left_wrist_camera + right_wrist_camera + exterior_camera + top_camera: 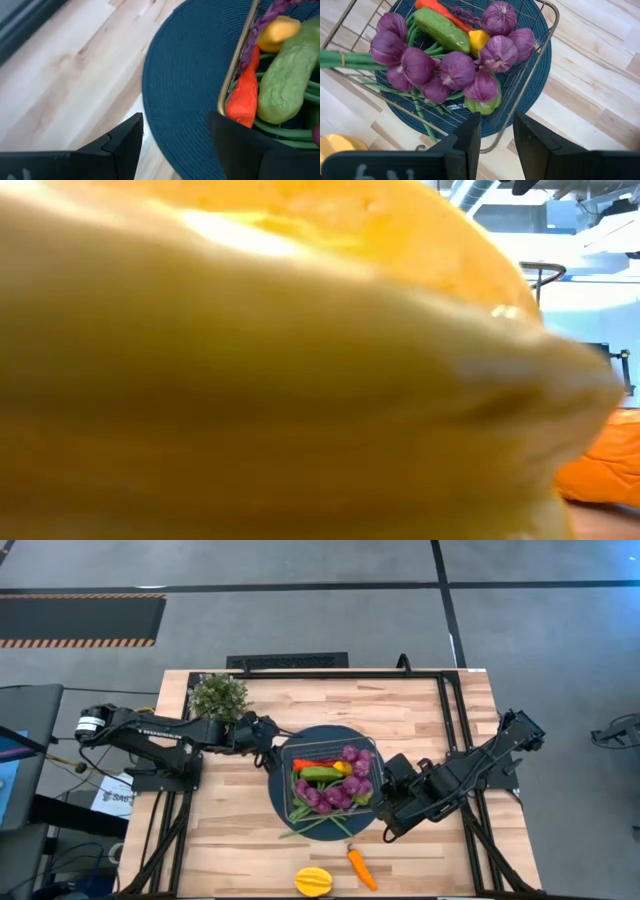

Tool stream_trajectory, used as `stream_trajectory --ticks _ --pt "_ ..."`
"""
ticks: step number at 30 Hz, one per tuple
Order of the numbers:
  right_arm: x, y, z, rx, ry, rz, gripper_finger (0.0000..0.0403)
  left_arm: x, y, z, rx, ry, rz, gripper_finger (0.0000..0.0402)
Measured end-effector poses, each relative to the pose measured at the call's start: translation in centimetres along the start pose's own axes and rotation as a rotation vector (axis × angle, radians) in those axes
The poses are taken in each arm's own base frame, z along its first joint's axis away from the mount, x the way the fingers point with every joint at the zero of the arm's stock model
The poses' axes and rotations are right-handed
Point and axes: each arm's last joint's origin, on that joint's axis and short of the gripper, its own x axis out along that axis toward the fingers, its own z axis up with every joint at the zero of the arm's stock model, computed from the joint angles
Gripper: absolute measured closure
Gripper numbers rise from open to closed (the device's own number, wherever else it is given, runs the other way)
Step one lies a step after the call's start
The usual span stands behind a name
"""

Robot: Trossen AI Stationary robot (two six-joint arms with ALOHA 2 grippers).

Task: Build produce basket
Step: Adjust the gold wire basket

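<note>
Thin wire basket [287, 802] looks light but springy; grip its rim. Right gripper [497, 136] jaws hover well above the near-right corner, part-open; left gripper [175, 145] gapes.

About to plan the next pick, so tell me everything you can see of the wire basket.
The basket is a small square tray of thin silvery wire mesh with rounded corners and low sides. It sits upright on the round dark blue mat at the table's middle, between the two claws. It holds purple onions, a green cucumber, a yellow piece and green beans, whose stems poke out over its side.
</note>
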Motion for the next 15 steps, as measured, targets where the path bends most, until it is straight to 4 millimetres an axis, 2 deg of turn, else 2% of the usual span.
stream_trajectory --ticks 7,15 --pt "0.0 0.0 -0.1 -0.001 0.003 0.001 0.0269 -0.9 -0.1 -0.4 -0.048 0.048 -0.08 0.0187" --pt "-0.1 0.0 -0.1 -0.006 0.008 -0.001 0.0269 -4.6 0.2 -2.4 -0.128 0.102 -0.052 0.0187"
